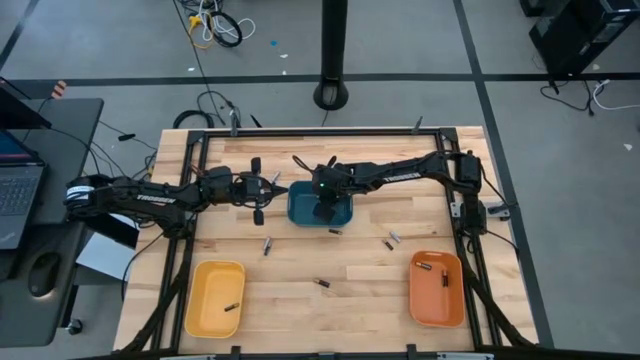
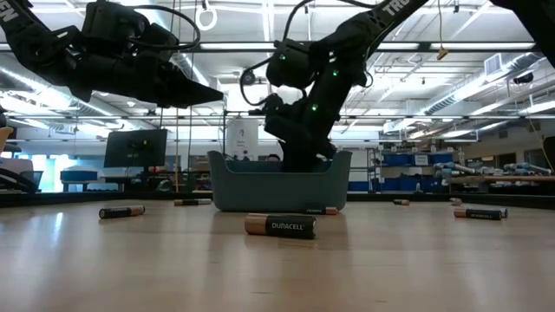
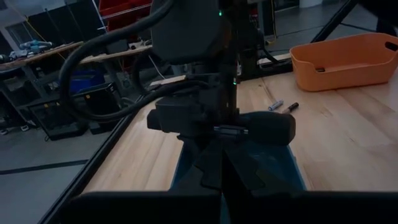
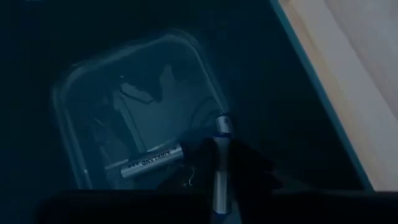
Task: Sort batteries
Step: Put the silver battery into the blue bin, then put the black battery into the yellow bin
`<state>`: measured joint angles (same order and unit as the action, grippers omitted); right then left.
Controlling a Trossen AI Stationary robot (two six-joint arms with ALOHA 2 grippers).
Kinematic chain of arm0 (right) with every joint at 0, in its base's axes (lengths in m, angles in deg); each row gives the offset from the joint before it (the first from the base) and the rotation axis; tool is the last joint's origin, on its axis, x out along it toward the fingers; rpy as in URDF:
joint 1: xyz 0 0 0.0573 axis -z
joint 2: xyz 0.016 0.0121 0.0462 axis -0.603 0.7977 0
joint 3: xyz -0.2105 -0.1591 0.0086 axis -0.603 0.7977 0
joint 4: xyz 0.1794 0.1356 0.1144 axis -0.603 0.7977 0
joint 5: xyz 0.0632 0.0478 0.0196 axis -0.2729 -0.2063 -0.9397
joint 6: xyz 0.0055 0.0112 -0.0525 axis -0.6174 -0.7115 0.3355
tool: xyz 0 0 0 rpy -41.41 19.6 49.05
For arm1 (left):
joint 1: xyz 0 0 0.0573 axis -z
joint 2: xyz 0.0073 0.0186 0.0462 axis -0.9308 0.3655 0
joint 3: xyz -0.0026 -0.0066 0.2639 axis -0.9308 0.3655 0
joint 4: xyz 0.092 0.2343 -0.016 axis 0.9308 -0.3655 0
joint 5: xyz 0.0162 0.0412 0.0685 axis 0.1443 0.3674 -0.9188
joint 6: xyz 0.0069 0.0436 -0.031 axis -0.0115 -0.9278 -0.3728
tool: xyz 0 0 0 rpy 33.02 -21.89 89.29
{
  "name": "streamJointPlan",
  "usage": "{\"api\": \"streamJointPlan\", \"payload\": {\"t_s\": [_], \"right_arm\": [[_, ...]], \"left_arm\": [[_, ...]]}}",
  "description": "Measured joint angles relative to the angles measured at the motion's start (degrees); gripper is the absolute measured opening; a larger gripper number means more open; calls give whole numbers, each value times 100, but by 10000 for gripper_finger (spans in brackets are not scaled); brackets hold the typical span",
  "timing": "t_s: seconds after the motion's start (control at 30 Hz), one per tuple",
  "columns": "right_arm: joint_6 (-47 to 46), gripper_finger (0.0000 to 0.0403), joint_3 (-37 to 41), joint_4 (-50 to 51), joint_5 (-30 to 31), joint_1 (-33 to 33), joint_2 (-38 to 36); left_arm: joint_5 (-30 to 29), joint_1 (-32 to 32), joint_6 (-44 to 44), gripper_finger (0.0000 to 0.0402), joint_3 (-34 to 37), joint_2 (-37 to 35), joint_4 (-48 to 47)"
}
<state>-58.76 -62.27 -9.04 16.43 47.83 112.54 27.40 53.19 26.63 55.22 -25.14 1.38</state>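
Observation:
A teal tray (image 1: 300, 212) stands mid-table. My right gripper (image 1: 327, 212) reaches down into it, shut on a battery (image 4: 219, 146). The tray wall (image 2: 277, 182) hides its fingertips in the low view. A second battery (image 4: 152, 160) lies flat on the tray floor beside the fingers. My left gripper (image 1: 278, 188) hovers shut and level just left of the tray, touching nothing. Loose batteries (image 1: 267, 245), (image 1: 322, 284), (image 1: 391, 241) lie on their sides on the wood, and one of them (image 2: 279, 226) lies in front of the tray. My right gripper holds the battery between its two dark fingers (image 4: 249, 168), which come steeply from above into the tray. The battery lies along the fingers, and its silvery end (image 4: 222, 123) sticks out past them toward the tray floor. Whether that end touches the floor, I cannot tell.
A yellow tray (image 1: 200, 300) with one battery sits near the front left. An orange tray (image 1: 455, 300) holding batteries sits near the front right. A black frame (image 1: 300, 132) runs round the table. A loose battery lies on the wood between the front trays.

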Motion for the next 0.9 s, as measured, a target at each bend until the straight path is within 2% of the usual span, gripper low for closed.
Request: {"api": "streamJointPlan", "payload": {"t_s": [0.33,0.47,0.57,0.7,0.9], "right_arm": [[169,115,-39,47,-31,-18,-63],[363,141,-252,599,-33,-156,-153],[503,144,-391,968,-21,-321,-399],[709,113,-402,1290,57,-649,-935],[433,17,-107,1428,55,-1235,-1337]], "left_arm": [[-2,2,0,6,0,0,-33],[0,2,0,6,0,0,-46],[0,2,-4,6,0,0,-58],[-2,2,-9,6,-2,-2,-70],[-1,2,-26,6,-2,0,-82]]}}
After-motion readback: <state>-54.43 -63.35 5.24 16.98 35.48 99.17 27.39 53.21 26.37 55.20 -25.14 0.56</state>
